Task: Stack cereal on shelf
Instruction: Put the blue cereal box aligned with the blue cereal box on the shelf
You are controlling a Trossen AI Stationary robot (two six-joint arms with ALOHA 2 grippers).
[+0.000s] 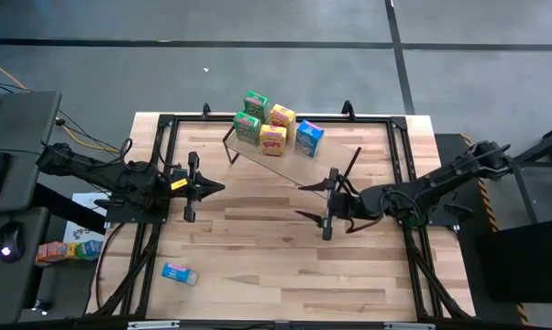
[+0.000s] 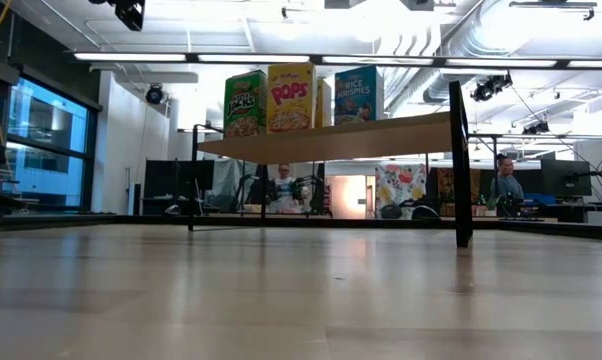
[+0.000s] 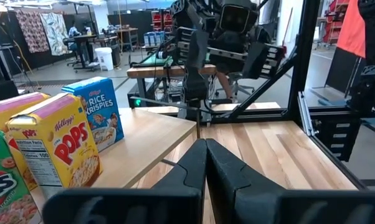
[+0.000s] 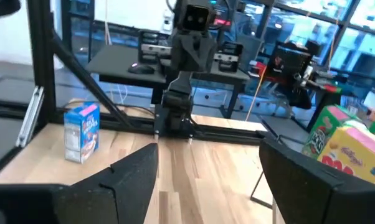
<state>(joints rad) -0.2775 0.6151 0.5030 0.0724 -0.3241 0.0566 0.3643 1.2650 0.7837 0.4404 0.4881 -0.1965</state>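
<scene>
The shelf (image 1: pixel 285 156) stands at the table's far middle on thin black legs, and in the low view its board (image 2: pixel 331 138) shows edge-on. On it stand two green boxes (image 1: pixel 256 101) (image 1: pixel 248 126), two yellow ones (image 1: pixel 282 115) (image 1: pixel 273 139) and a blue one (image 1: pixel 309 137). Another blue cereal box (image 1: pixel 179 272) rests on the table near the front left and also shows in the right wrist view (image 4: pixel 81 132). My left gripper (image 1: pixel 216 188) is shut and points level toward the table's middle (image 3: pixel 205 149). My right gripper (image 1: pixel 302 202) faces it, open and holding nothing (image 4: pixel 207 149).
A black metal frame (image 1: pixel 166 124) runs along the table's edges. Bare wood lies between the two grippers and toward the near edge. Off the table at the left lie coloured packets (image 1: pixel 70 249) and a mouse (image 1: pixel 8 243). People (image 2: pixel 506 180) sit in the room beyond.
</scene>
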